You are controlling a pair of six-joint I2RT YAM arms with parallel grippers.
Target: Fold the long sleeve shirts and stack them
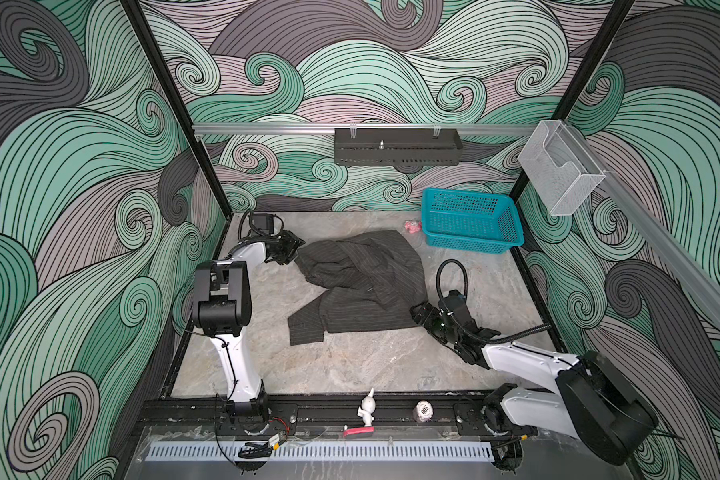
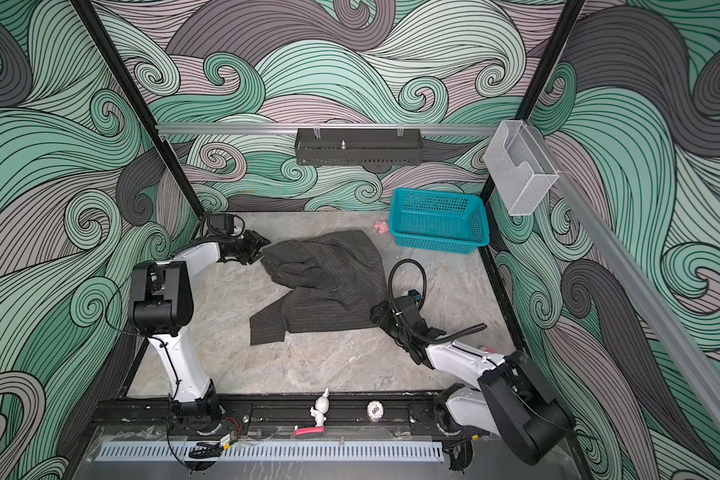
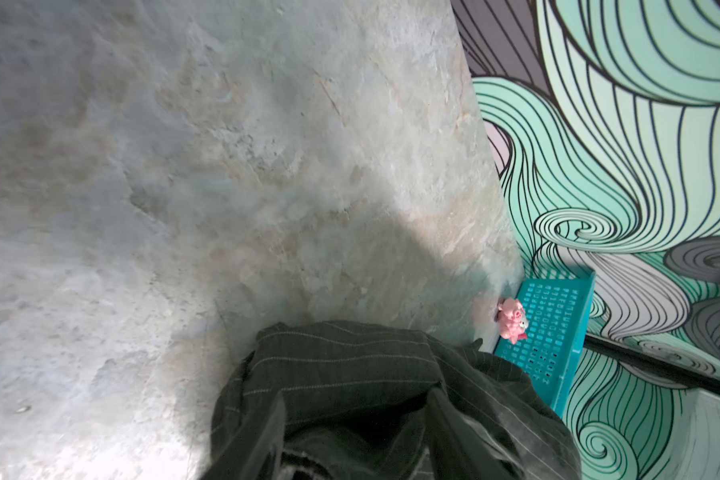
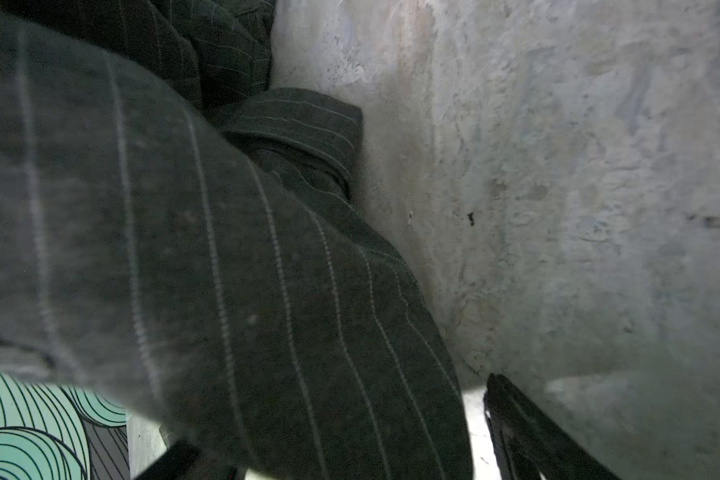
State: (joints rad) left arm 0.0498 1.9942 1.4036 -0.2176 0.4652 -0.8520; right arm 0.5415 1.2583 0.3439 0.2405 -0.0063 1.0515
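Observation:
The long sleeve shirt [image 1: 362, 282] [image 2: 325, 282], dark with thin pale pinstripes, lies crumpled in the middle of the stone table, one sleeve trailing toward the front left. My left gripper [image 1: 295, 249] [image 2: 260, 247] is at its far left edge. In the left wrist view its jaws stand apart around a bunched fold of the shirt [image 3: 350, 365], with the gripper [image 3: 356, 392] low over the table. My right gripper [image 1: 417, 311] [image 2: 376, 311] is at the shirt's near right corner. The right wrist view shows this gripper [image 4: 337, 415] wide open, with the shirt [image 4: 225, 270] draped between its fingers.
A teal basket [image 1: 466, 241] [image 2: 437, 239] [image 3: 553, 332] stands at the back right with a small pink toy [image 1: 412, 225] [image 3: 512, 318] beside it. A white figurine [image 1: 366, 409] and a small ball [image 1: 423, 411] sit on the front rail. A black shelf [image 1: 398, 147] hangs on the back wall.

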